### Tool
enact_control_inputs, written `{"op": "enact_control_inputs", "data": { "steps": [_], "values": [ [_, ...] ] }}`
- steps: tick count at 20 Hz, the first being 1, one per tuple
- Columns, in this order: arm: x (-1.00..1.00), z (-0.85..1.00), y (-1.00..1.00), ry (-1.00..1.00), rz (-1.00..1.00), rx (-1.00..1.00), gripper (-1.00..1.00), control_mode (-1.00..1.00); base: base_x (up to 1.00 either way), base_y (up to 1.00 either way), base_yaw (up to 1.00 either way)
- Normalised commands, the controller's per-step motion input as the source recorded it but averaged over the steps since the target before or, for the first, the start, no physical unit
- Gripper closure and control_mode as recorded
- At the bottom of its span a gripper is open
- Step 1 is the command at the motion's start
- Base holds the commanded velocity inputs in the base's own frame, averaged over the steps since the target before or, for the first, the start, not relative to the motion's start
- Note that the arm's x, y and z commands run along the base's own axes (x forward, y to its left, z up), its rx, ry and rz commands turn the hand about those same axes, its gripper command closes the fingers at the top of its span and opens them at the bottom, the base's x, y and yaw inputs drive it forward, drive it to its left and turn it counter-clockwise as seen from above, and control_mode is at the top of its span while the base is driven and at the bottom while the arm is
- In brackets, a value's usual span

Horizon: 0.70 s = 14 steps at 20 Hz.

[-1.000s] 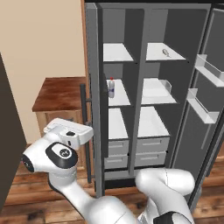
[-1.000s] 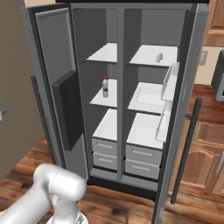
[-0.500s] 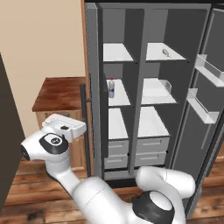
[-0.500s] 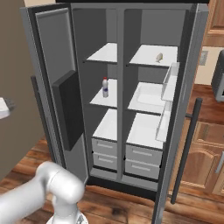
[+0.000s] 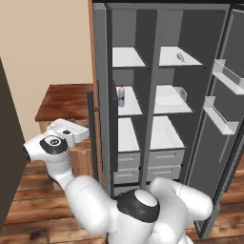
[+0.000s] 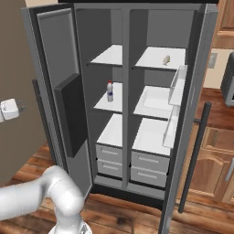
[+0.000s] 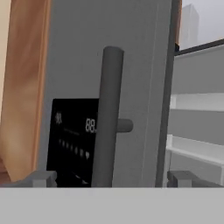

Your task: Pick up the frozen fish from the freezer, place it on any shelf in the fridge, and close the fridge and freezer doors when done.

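The frozen fish (image 5: 181,57) (image 6: 166,59) is a tiny tan lump lying on the top white shelf (image 5: 190,62) (image 6: 151,61) of the wider fridge compartment. The narrower freezer (image 5: 127,109) (image 6: 109,105) holds a white bottle (image 5: 121,95) (image 6: 109,91). Both doors stand open: the freezer door (image 5: 99,71) (image 6: 51,64) on the left, the fridge door (image 5: 233,109) (image 6: 201,82) on the right. My gripper (image 5: 82,134) (image 6: 19,108) (image 7: 111,179) is open on the outer side of the freezer door. In the hand view its dark bar handle (image 7: 109,118) rises between my fingertips (image 7: 41,178), with nothing gripped.
A black dispenser panel (image 7: 72,140) sits on the freezer door behind the handle. A wooden cabinet (image 5: 62,102) stands left of the unit, close to my hand. White drawers (image 5: 147,162) (image 6: 132,160) fill the bottom of both compartments. Wood cabinets (image 6: 215,155) stand to the right.
My hand has crept up and toward the freezer door's outer side, and the arm's lower links have swung round. The jaws have stayed wide. The fish, bottle and doors have not moved.
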Motion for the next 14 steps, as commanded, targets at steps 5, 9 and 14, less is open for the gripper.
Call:
{"op": "enact_control_inputs", "data": {
  "steps": [5, 9, 14],
  "values": [
    [0.6, -0.16, 0.06, 0.0, -0.06, 0.0, -1.0, -1.0, 0.0, 0.0, 0.0],
    [0.54, -0.11, 0.0, 0.0, -0.04, 0.0, -1.0, -1.0, 0.0, 0.0, 0.0],
    [0.33, -0.04, -0.21, 0.0, -0.01, 0.0, -1.0, -1.0, 0.0, 0.0, 0.0]
  ]
}}
